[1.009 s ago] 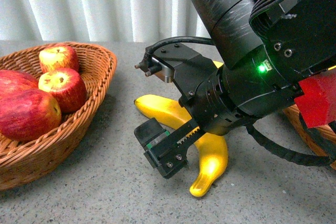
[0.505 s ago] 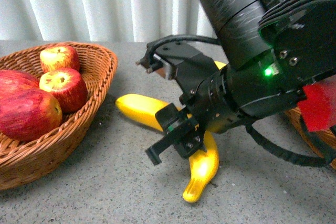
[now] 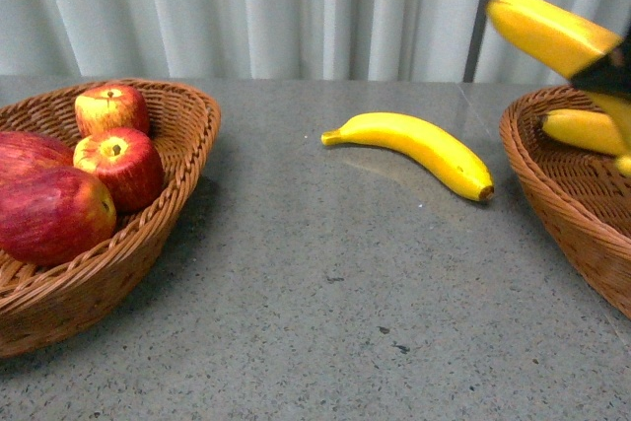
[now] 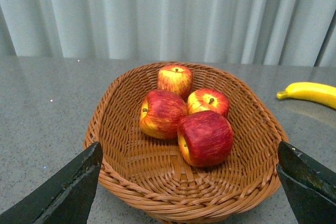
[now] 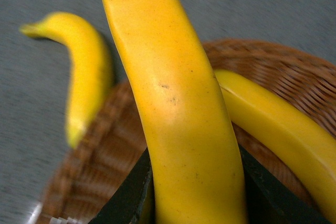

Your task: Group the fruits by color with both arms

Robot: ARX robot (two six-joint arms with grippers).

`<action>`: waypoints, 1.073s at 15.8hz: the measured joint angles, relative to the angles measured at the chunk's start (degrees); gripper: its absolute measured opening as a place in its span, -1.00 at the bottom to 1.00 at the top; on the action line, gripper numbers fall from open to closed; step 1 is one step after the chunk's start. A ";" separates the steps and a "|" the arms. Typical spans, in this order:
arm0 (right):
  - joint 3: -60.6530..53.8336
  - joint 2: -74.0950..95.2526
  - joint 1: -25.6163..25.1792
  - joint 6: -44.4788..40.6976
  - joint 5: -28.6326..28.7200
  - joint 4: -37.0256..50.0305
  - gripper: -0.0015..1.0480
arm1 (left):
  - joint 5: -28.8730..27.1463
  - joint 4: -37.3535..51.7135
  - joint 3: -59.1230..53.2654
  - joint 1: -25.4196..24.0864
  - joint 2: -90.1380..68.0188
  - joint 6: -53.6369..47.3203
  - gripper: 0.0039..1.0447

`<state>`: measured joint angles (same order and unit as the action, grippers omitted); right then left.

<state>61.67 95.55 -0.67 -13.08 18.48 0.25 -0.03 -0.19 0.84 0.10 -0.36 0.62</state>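
A yellow banana is clamped in my right gripper, which is shut on it above the right wicker basket. In the front view this banana hangs at the top right corner. Another banana lies inside that basket. A third banana lies on the grey table between the baskets. Several red apples sit in the left basket. My left gripper is open in front of that basket, its dark fingers on either side of the near rim, holding nothing.
The grey table runs between the two baskets. A pale curtain closes off the back. The left basket takes up the table's left side in the front view.
The right arm, which filled the front view low over the table, has lifted a banana up and to the right over the right basket. The banana behind it now shows.
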 joint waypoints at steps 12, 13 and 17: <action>3.63 -0.96 -3.78 -6.97 1.05 -2.29 0.86 | 0.02 0.00 0.00 0.00 0.00 0.00 0.88; 6.45 -0.13 -0.37 -4.83 1.05 -1.77 0.87 | 0.02 0.00 0.00 0.00 0.00 -0.02 0.88; 17.31 10.32 13.40 -0.87 -1.68 -3.04 0.87 | 0.02 0.00 0.00 0.00 0.00 -0.02 0.88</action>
<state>78.98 105.86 12.73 -13.96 16.80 -2.79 -0.01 -0.19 0.84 0.10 -0.36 0.60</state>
